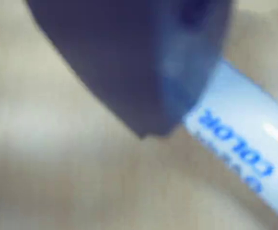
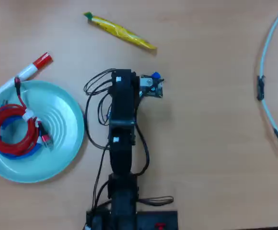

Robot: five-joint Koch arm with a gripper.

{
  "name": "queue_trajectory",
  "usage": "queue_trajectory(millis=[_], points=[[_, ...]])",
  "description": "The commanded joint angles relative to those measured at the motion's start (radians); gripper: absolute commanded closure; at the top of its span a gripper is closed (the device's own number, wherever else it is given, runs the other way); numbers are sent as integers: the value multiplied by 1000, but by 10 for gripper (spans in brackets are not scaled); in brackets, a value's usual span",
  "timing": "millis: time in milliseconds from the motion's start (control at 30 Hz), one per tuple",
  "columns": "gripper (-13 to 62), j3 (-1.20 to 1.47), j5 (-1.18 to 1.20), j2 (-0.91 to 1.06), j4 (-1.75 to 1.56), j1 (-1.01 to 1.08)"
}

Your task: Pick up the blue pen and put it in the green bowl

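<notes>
You have one arm (image 2: 122,143) on the table (image 2: 211,158), reaching up the overhead view from the bottom edge, and its hand (image 1: 151,129) fills the top of the wrist view as a single dark, blurred tip. Only that one tip shows, so I cannot tell whether the hand is spread or pressed together.

One blue pen (image 1: 247,153) lies on the table just beside that tip in the wrist view, its white barrel with blue print running down to the right edge; whether the tip touches it is too blurred to say. In the overhead view the pen is almost wholly hidden under the arm.

One green bowl (image 2: 64,143) sits at the left of the overhead view, well apart from the hand. Inside it you can count one coil of red cable (image 2: 7,132) with some blue beside it. One red-capped marker (image 2: 21,74) lies at the bowl's upper rim. One yellow packet (image 2: 122,32) lies above the arm, and one pale cable (image 2: 268,81) curves down the right edge.
</notes>
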Motion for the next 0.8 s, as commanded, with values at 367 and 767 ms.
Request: queue_trajectory(millis=[367, 767], points=[[80, -75, 11, -103, 60, 26], [563, -80, 158, -133, 52, -38]])
